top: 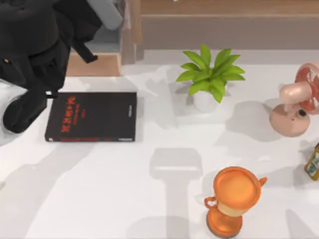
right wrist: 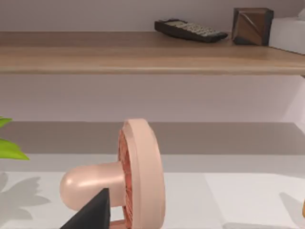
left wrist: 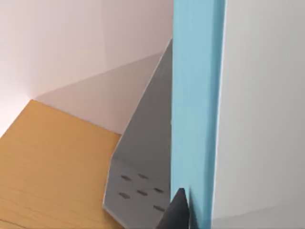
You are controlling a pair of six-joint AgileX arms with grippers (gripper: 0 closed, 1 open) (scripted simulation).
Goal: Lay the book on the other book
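Observation:
The other book (top: 90,117), black with red lettering, lies flat on the white table (top: 149,199) at the left. My left arm (top: 35,50) looms over the back left corner. Its gripper (left wrist: 190,217) is shut on the book (left wrist: 195,109), a teal-blue cover with white page edges, which stands upright beside a grey bookend (left wrist: 143,157). One dark finger (left wrist: 177,212) presses against the cover; the other is hidden behind the book. A grey-blue slab (top: 107,12) tilts out by the arm in the top view. My right gripper (right wrist: 102,219) is parked facing the pink fan, one finger (right wrist: 93,212) showing.
A potted green plant (top: 209,79) stands behind the table's middle. At the right stands a pink fan (top: 294,107), with a small bottle (top: 313,162) at the edge. An orange trophy cup (top: 232,199) is near the front. A wooden shelf (right wrist: 143,52) carries a remote (right wrist: 190,29) and a box (right wrist: 252,25).

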